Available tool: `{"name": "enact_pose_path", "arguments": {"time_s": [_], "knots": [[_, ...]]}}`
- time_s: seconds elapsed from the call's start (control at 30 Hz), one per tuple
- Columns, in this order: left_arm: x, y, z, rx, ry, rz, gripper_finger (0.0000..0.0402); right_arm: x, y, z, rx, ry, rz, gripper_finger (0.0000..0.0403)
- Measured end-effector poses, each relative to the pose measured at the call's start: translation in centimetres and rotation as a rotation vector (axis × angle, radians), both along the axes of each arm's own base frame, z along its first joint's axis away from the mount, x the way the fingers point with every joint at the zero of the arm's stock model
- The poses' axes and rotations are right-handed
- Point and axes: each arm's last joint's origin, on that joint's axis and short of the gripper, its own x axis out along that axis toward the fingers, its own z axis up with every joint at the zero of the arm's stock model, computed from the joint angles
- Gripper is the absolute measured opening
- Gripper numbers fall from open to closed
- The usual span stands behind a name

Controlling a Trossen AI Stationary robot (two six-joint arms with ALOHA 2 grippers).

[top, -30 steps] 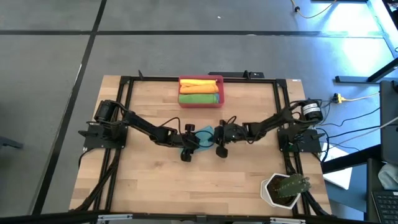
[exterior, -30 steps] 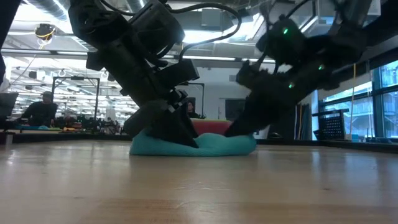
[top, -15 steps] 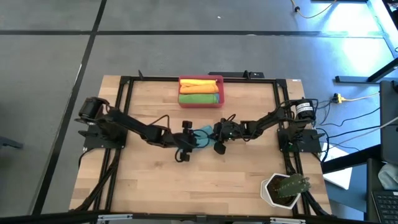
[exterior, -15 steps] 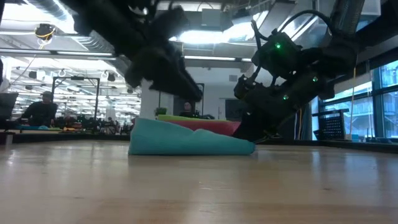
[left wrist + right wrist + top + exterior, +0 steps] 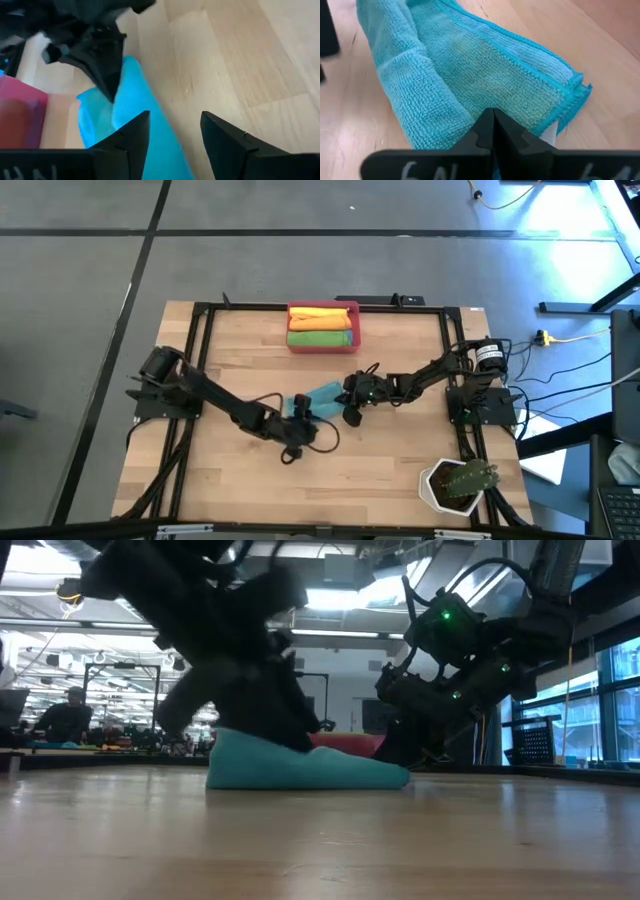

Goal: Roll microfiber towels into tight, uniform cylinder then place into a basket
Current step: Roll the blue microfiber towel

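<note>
Right gripper (image 5: 347, 402) sits at table centre w/ fingers clenched together on the edge of the teal-blue towel (image 5: 322, 395); wrist view shows both fingers (image 5: 492, 131) pressed tight, cloth edge pinched at the tips. Towel lies on the wooden table (image 5: 390, 470) as a loose, partly folded bundle, thicker at one end per low view (image 5: 300, 765). Left gripper (image 5: 298, 412) is at the towel's opposite end, fingers (image 5: 132, 137) spread apart, nothing grasped; towel (image 5: 127, 100) is just ahead of them. Basket (image 5: 323, 326) stands at the table's far edge, well apart from both grippers, holding a yellow towel (image 5: 320, 313), an orange towel (image 5: 322, 324) and a green towel (image 5: 320, 338), all rolled. Plant pot (image 5: 455, 485) sits at the near right corner.
</note>
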Motion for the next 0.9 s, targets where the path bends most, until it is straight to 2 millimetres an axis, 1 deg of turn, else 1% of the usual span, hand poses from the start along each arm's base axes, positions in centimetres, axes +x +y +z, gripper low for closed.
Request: {"name": "enact_pose_path", "arguments": {"time_s": [0.13, 0.2, 0.3, 0.47, 0.57, 0.63, 0.73, 0.9], "knots": [[1.3, -0.3, -1.0, 0.055, 0.070, 0.067, 0.0177, 0.0, 0.0, 0.0, 0.009, 0.000, 0.004, 0.0006], [1.9, -0.3, -1.3, 0.073, 0.108, 0.105, 0.0189, 0.0, 0.0, 0.0, 0.014, 0.001, 0.007, 0.0008], [2.6, -0.1, -1.3, 0.056, 0.143, 0.162, 0.0214, 0.0, 0.0, -0.1, 0.019, 0.005, 0.011, 0.0012], [2.8, -0.1, -1.5, 0.071, 0.162, 0.189, 0.0254, -0.1, 0.0, -0.1, 0.028, 0.007, 0.021, 0.0013], [2.6, 0.2, -1.6, 0.084, 0.183, 0.198, 0.0262, -0.1, 0.0, -0.1, 0.040, 0.009, 0.019, 0.0013], [2.5, 0.6, -1.7, 0.095, 0.204, 0.216, 0.0259, -0.1, 0.0, -0.1, 0.049, 0.008, 0.017, 0.0013], [2.4, 1.1, -1.8, 0.096, 0.222, 0.240, 0.0241, -0.1, 0.0, -0.1, 0.051, 0.008, 0.017, 0.0013], [2.5, 1.6, -2.1, 0.090, 0.242, 0.249, 0.0185, -0.1, 0.1, -0.1, 0.051, 0.007, 0.018, 0.0014]]}}
